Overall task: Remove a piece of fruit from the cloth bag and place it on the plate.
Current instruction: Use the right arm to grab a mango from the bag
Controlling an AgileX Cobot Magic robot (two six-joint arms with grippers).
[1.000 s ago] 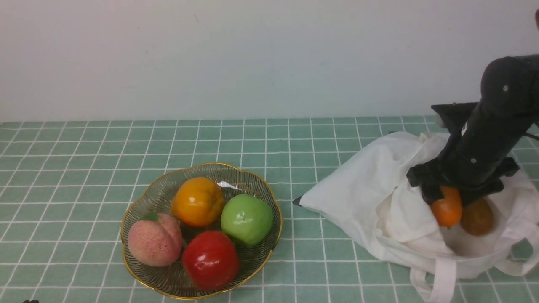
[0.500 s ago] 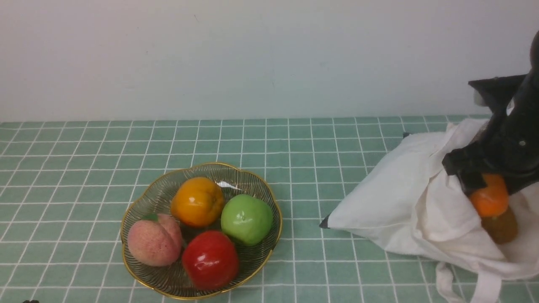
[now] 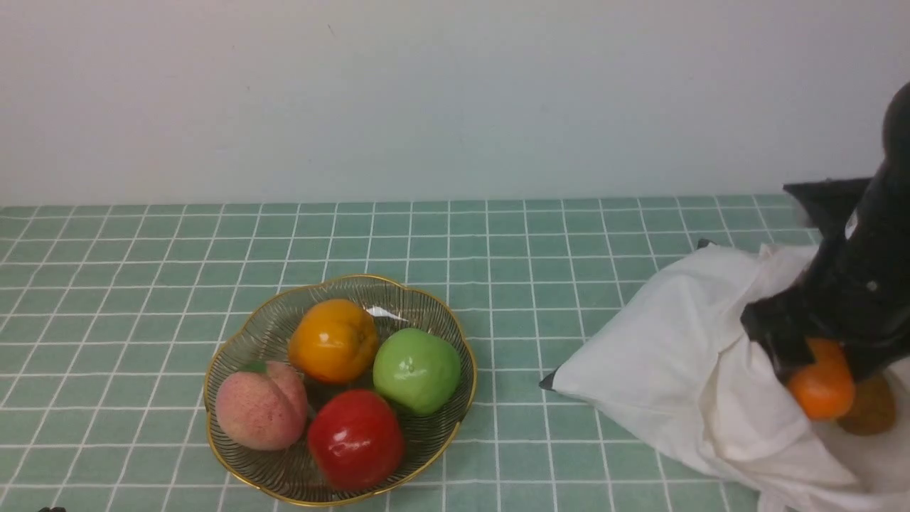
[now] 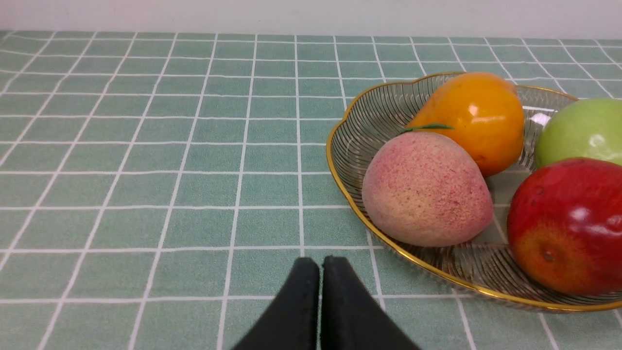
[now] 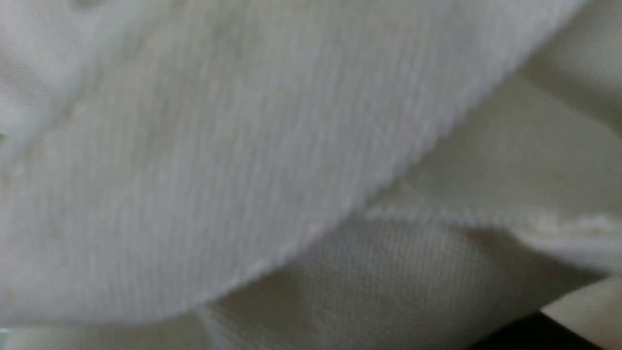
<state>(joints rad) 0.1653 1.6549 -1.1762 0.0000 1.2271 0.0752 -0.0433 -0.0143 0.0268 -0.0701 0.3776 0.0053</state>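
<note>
The job is at its first stage. As far as can be judged the pick is made, but the carry and the drop are both to come. At the far right of the front view the right gripper (image 3: pixel 821 352) reaches down into the open mouth of the cloth bag (image 3: pixel 661 363). Its dark jaws sit on either side of the top of a glossy orange fruit (image 3: pixel 823 395), which looks clamped between them. The right wrist view is filled with blurred white fabric and confirms nothing of the grip. The fruit is not yet clear of the bag: folds of cloth rise on its left, and a duller brownish fruit (image 3: pixel 871 409) lies just beside it, touching or nearly so. The plate (image 3: pixel 270 323) stands well apart to the left on the green checked tablecloth (image 3: pixel 142 284). It already carries a peach (image 3: pixel 261 404), a rounder yellow-orange fruit (image 3: pixel 333 340), a green apple (image 3: pixel 416 370) and a red apple (image 3: pixel 355 439), packed close, so bare glass shows mostly along the back-left wall. The left gripper (image 4: pixel 320 287) is held well above the tablecloth at the near left, away from the plate, fingertips pressed together on nothing. What is left is to lift the fruit free without dragging the bag, cross to the plate, and set it down in what room there is.
</note>
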